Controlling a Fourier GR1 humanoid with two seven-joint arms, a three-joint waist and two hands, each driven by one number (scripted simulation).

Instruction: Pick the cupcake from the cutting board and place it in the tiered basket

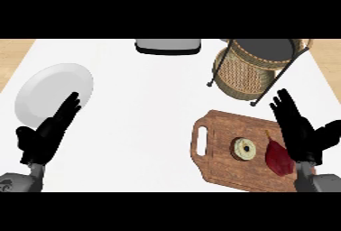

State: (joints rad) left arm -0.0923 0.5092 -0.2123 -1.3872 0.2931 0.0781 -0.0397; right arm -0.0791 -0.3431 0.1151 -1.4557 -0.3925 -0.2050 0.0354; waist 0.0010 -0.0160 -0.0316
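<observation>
right robot hand, fingers wide, holds nothing beside the cupcake on the cutting board; grasping might catch the red item instead.

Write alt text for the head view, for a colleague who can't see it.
A cupcake sits on a wooden cutting board at lower right, beside a dark red vegetable, with the wicker tiered basket behind. Both black hands are open, holding nothing: right hand over the board, left hand by a white plate.
</observation>
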